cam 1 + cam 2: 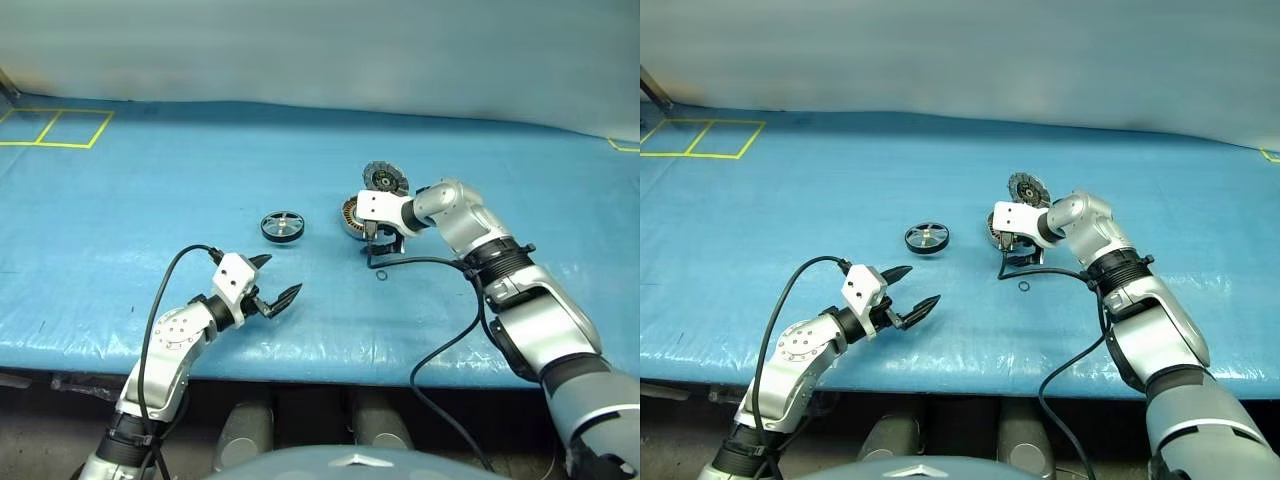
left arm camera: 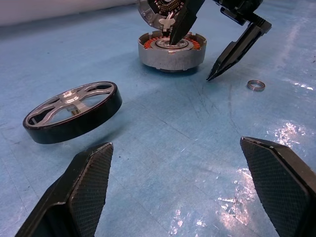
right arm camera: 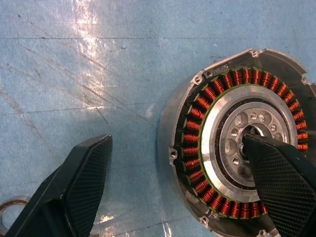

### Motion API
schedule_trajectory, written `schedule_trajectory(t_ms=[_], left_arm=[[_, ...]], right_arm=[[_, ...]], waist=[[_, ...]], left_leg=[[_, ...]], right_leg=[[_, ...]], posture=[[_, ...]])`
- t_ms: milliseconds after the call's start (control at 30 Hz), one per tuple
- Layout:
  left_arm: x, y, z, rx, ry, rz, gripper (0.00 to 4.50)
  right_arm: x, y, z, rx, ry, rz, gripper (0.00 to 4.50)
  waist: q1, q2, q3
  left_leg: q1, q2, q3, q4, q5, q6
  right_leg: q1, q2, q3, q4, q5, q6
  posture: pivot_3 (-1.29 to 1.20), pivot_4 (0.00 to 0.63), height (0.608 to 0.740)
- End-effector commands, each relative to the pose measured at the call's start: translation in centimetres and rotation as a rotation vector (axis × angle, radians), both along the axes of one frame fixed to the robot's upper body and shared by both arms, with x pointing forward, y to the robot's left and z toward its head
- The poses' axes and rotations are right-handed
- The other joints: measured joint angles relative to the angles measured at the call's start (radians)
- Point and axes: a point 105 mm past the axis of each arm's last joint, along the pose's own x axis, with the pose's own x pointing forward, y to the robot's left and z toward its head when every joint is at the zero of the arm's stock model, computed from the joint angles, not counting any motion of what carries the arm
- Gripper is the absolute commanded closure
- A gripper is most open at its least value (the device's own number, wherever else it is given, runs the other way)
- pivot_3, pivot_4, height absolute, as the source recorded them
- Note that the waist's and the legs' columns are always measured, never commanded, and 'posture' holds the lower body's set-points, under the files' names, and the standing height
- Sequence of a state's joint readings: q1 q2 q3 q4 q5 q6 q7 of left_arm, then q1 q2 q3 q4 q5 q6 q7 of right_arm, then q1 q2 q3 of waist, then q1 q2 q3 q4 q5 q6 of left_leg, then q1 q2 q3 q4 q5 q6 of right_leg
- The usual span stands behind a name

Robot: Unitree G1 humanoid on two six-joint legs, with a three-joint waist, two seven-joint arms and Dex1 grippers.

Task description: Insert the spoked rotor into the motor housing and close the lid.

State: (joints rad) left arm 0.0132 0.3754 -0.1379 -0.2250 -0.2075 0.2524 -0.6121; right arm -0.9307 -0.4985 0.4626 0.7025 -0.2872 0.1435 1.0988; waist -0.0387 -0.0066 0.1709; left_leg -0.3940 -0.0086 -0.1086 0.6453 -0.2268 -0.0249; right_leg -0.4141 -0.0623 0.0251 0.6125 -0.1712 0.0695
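The right pincer (image 1: pixel 379 243) hangs wide open and empty over the motor housing (image 3: pixel 242 143), a round silver-grey metal cup ringed inside with copper-brown windings; one black finger (image 3: pixel 281 185) points into its silver centre hub, the other finger stands outside the wall, over the blue worktop (image 1: pixel 150 200). The lid (image 1: pixel 385 179), a round grey disc with a dark segmented face, stands tilted up at the housing's far edge. The left pincer (image 1: pixel 270 287) is also spread wide, holding nothing, near the worktop's front edge. The spoked rotor (image 2: pixel 73 111), a flat dark-rimmed wheel with shiny silver spokes, lies between that pincer and the housing. A small metal ring (image 2: pixel 256 85) lies just beside the housing.
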Motion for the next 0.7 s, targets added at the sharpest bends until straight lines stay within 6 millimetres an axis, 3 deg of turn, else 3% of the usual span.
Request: schedule_trajectory(t_ms=[33,233,500,700], left_arm=[[0.3,-0.1,1.0,-0.002,-0.046,-0.006,0.00],[0.2,0.2,0.9,0.004,-0.042,0.008,0.00],[0.0,1.2,0.8,0.020,-0.036,0.033,0.00],[-0.3,2.0,0.5,0.036,-0.018,0.042,0.00]], right_arm=[[0.2,-0.5,-0.5,0.019,0.028,-0.042,0.42],[0.4,-0.2,-0.4,0.028,-0.007,-0.041,2.24],[-0.9,1.2,-0.1,0.066,-0.043,0.057,2.34],[-4.4,3.2,-0.3,0.028,-0.079,0.231,2.34]], waist=[[0.000,0.000,0.000],[0.001,0.000,-0.001],[-0.002,0.000,-0.001],[-0.004,0.000,-0.001]], left_leg=[[0.000,0.000,0.000,0.000,0.000,0.000],[0.001,0.000,0.000,0.000,0.000,0.000],[0.002,0.000,0.000,0.000,0.000,0.000],[0.002,0.000,0.000,-0.001,0.000,0.000]], right_leg=[[0.000,0.000,0.000,0.000,0.000,0.000],[0.001,0.000,0.000,0.000,0.000,0.000],[0.001,0.000,0.000,0.001,0.000,-0.001],[0.000,0.000,0.000,0.001,0.000,-0.001]], posture=[[0.00,0.150,0.740],[0.00,0.150,0.740],[0.00,0.150,0.740],[0.00,0.150,0.740]])
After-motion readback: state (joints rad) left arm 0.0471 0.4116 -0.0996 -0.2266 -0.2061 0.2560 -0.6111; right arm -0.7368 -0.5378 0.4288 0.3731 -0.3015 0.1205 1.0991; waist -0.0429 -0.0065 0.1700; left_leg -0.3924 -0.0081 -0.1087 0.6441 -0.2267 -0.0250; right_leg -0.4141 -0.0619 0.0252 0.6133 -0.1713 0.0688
